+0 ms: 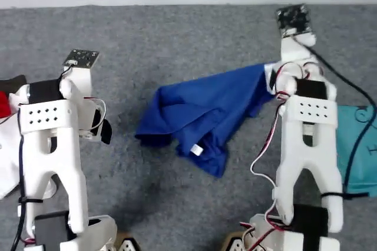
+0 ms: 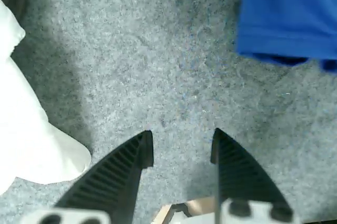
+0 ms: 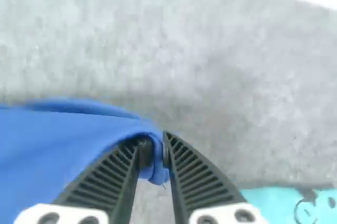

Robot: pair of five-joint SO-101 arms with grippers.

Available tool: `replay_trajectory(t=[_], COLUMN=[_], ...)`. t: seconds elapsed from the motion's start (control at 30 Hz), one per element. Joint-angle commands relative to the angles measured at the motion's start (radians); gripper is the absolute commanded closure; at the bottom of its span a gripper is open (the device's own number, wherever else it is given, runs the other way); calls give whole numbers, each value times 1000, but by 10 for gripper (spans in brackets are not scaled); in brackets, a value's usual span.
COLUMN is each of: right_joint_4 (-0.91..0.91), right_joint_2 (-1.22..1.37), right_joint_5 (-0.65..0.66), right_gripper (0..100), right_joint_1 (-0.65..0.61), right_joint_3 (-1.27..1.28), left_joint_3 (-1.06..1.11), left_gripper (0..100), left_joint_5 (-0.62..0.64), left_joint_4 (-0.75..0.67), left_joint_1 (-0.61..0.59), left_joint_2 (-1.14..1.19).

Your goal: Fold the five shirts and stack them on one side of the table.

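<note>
Right gripper [image 3: 152,153] is pinching one edge of the crumpled royal-blue cotton shirt [image 1: 200,115] between almost closed jaws; I am thinking to pull it slowly and low, so the cloth is spreading flat. Left gripper [image 2: 181,145] is hanging open and empty over the grey felt table cover [image 2: 174,66]. The shirt is lying bunched in the centre of the high view, its white label [image 1: 197,151] showing below.

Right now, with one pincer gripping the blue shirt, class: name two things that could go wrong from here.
1. The right pincer holds only a thin pinch of the blue shirt at its edge; a pull might slip it free.
2. The blue shirt lies crumpled, and the left pincer is open over bare table, so pulling one-handed may bunch it more.
</note>
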Motion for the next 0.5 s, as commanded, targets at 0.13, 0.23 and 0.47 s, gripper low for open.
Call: replay_trajectory(t=[0.13,0.23,0.47], right_joint_4=[8,54,236], right_joint_2=[1,76,168], right_joint_5=[-20,-17,61], right_gripper=[984,897,508], right_joint_1=[47,68,68], right_joint_3=[-55,-54,-57], left_joint_3=[47,54,51], left_gripper=[816,816,811], left_joint_5=[-9,-9,-8], left_joint_4=[12,-15,-147], left_joint_1=[61,180,569], left_joint_2=[-29,-29,-28])
